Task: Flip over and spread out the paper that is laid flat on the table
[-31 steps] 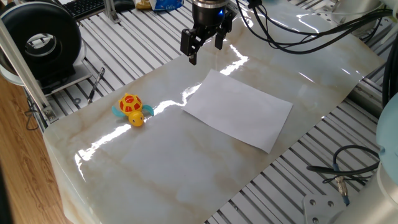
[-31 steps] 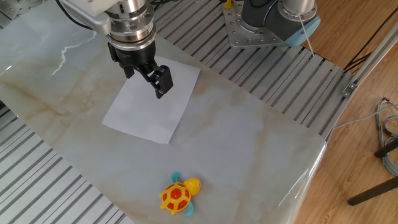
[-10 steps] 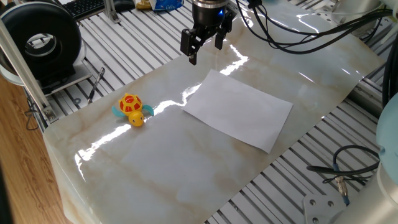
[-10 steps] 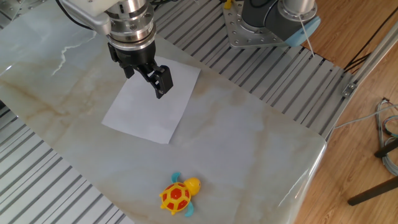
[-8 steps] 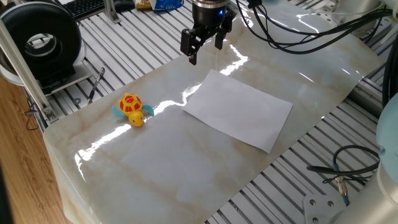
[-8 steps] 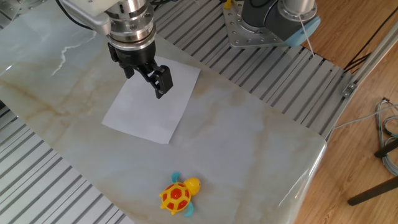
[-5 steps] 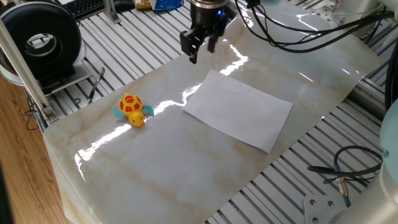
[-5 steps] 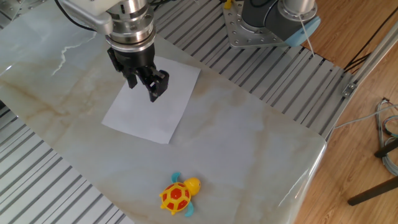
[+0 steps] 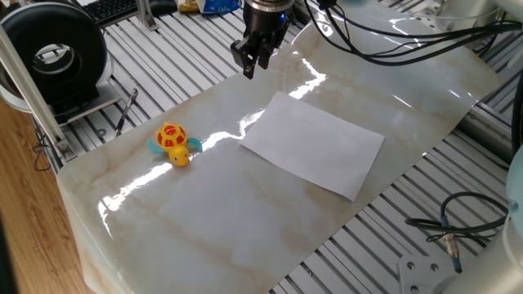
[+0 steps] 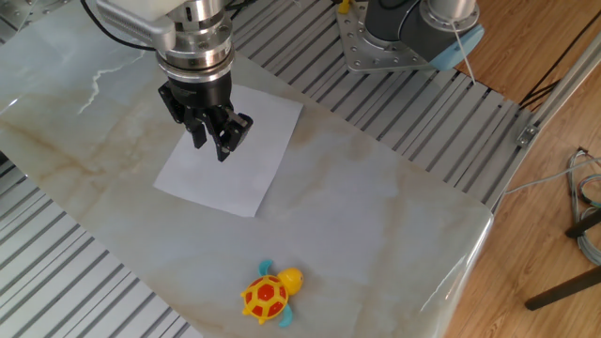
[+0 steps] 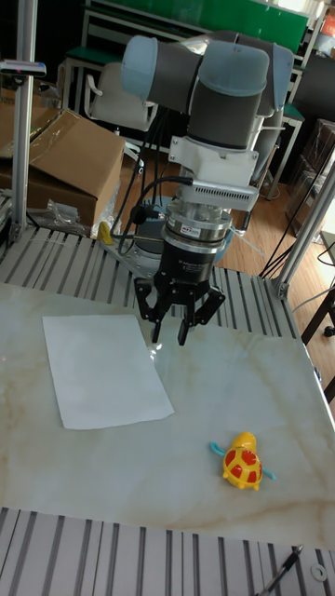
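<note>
Paper (image 9: 315, 151) flat on the table (image 9: 229, 220), all four corners down, no fold or lifted edge in any view. Nothing of the flip done yet, by the look of it: no corner raised, no grasp made, sheet square and smooth on the glossy marble. All left to do, then: coming down to an edge, pinching or peeling up a corner, carrying it over, laying the sheet out flat again on its other face. Thin sheet on a slick slab, so likely hard to get a fingertip under; may slide rather than lift. Gripper (image 9: 248, 67) raised above the table, pointing straight down, wrist vertical, cables trailing behind. Jaws parted by a modest gap with nothing between them, seen best in the tall fixed view (image 11: 167, 333); empty, touching nothing. Placement judged from three angles: beside the paper's corner on the arm's side in the tall fixed view, past the far corner in one fixed view, in front of the sheet (image 10: 239, 183) in the other fixed view, where the gripper (image 10: 211, 145) hides part of it. Most likely hanging near that corner or the short edge there, well clear of the surface; exact height hard to tell. Toy turtle (image 9: 173, 144) well apart from the paper, on bare marble toward the table's other end, out of the way of the flip.
</note>
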You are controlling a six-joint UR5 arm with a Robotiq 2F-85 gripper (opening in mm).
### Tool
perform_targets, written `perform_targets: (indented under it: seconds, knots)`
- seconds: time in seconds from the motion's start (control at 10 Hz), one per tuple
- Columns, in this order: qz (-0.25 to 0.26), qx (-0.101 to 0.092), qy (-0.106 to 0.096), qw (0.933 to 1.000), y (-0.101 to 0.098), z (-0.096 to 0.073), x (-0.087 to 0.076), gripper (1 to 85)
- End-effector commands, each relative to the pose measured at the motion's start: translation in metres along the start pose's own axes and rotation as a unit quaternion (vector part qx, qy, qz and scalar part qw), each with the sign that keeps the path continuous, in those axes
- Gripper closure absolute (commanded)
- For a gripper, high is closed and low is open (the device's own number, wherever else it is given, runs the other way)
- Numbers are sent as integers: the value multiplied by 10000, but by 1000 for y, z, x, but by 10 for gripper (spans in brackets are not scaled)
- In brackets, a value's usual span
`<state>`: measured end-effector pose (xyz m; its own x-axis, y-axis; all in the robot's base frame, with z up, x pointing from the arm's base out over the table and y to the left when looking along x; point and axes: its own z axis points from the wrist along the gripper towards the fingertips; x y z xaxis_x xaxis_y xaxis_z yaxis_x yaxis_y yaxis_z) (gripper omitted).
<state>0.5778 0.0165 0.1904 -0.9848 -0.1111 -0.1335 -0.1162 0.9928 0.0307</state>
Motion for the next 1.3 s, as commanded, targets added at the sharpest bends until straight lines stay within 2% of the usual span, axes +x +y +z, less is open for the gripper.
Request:
perform_targets:
  seconds: [0.0, 0.2, 0.3, 0.5, 0.8, 1.0, 1.2]
  knots:
    - [-36, -49, -72, 10000, 2, -1, -4, 433]
    - [-116, -28, -54, 9999, 0, -1, -3, 353]
    - [-193, 29, -15, 9998, -4, -1, 0, 343]
    - [-338, 78, 72, 9994, -9, -1, 4, 337]
    - [-324, 32, 72, 9994, -7, -1, 6, 337]
    - [-377, -88, 0, 9992, -4, 2, 6, 327]
    - [-466, -59, 59, 9989, -6, 2, 9, 320]
